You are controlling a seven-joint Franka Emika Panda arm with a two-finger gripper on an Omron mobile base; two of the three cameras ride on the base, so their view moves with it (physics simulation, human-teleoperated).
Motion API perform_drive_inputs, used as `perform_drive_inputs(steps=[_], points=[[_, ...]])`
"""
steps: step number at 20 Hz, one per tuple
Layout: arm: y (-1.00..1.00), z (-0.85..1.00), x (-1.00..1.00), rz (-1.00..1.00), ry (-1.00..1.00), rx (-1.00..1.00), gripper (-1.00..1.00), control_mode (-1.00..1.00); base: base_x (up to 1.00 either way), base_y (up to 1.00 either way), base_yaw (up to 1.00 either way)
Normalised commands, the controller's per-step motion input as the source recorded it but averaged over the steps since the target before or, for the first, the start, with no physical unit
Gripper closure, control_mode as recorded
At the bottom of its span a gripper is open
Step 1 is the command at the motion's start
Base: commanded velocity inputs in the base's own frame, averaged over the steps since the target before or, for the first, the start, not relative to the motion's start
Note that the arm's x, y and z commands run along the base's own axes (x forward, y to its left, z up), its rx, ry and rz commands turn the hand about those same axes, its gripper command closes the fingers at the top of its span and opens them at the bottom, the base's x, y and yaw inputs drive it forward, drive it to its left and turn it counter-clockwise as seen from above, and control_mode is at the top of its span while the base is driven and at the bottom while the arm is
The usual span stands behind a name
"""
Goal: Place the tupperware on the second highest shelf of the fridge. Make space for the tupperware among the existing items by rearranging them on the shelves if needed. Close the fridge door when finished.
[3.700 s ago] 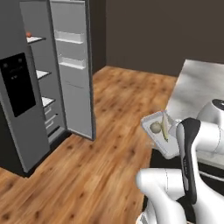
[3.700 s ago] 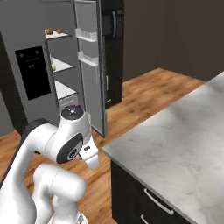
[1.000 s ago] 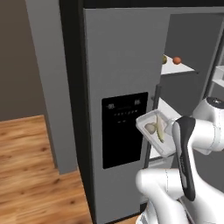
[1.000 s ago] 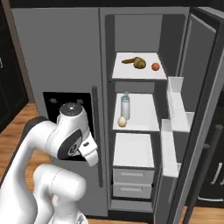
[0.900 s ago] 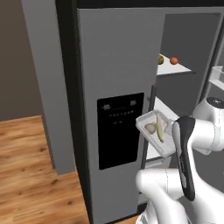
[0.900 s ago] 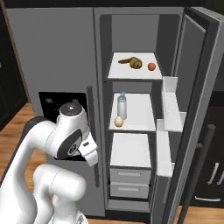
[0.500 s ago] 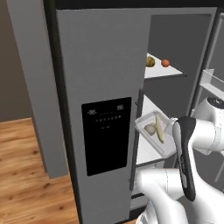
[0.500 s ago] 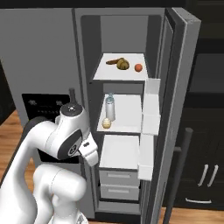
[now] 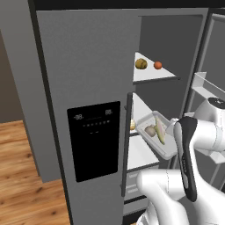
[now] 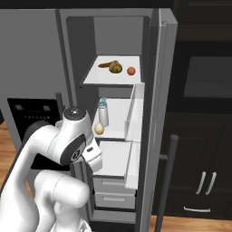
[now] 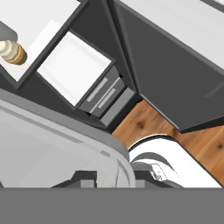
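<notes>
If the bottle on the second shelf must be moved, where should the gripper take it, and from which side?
Grip the bottle around its middle, coming from the open front. It stands upright and slim; the yellowish ball sits close in front, so approach above it.

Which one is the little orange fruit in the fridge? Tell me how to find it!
Look inside the open grey fridge at its top white shelf. Three foods sit there: a long brown one, a round brown fruit and, to its right, the orange fruit. It is the smaller, smooth, bright orange ball.
</notes>
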Motion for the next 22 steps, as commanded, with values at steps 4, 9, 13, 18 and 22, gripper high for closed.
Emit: perform_drive_inputs(steps=[4,9,13,18,22], points=[[0.0,0.0,0.0,-0.04,-0.01,0.0,1.0,-1.0,0.01,-0.01,-0.03],[-0.22,0.0,-0.03,-0.27,-0.02,0.0,1.0,-1.0,0.0,0.0,0.0],[-0.09,-0.02,0.3,-0.28,0.0,0.0,1.0,-1.0,0.0,0.0,0.0],[-0.02,0.0,0.82,-0.08,0.0,0.0,1.0,-1.0,0.0,0.0,0.0],[-0.17,-0.15,0.64,-0.01,0.0,0.0,1.0,-1.0,0.0,0.0,0.0]])
